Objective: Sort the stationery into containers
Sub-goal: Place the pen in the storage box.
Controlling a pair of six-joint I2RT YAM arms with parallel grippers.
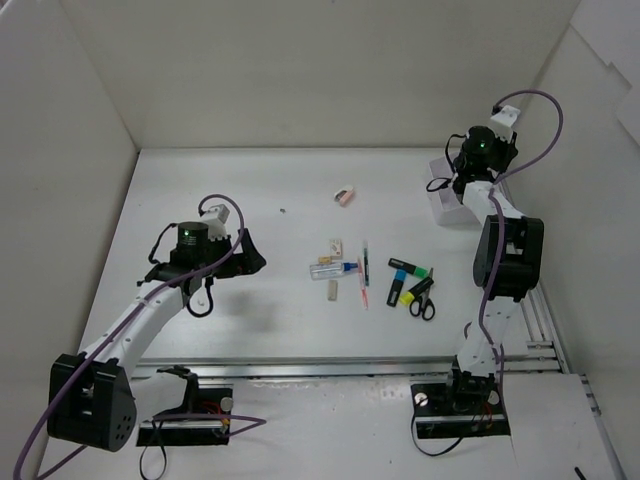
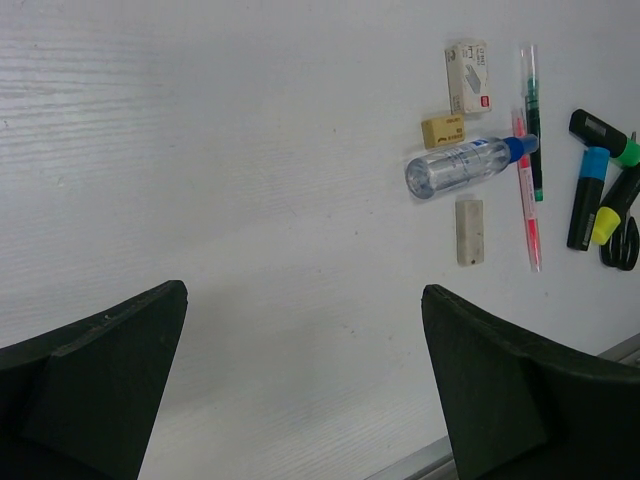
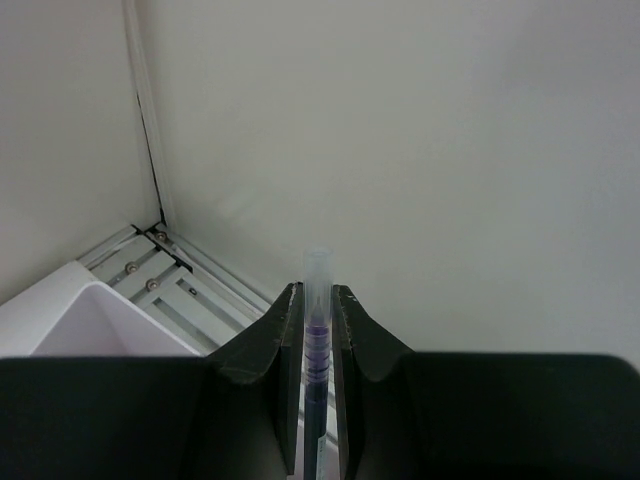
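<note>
Right wrist view: your right gripper is pinched tight on a thin clear-barrelled pen, just beside the white plastic organiser box. It looks light, stiff and slick; hold mid-barrel or it may swivel. Your left gripper gapes empty, far from that box.

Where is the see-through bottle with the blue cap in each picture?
Top external: the bottle lies near the middle of the picture, at the left end of the stationery cluster.
Left wrist: the bottle is in the upper right, on its side, cap pointing right.
Right wrist: not in it.
Shared landmark: the red pen, just past the bottle's cap in both views that show it.
</note>
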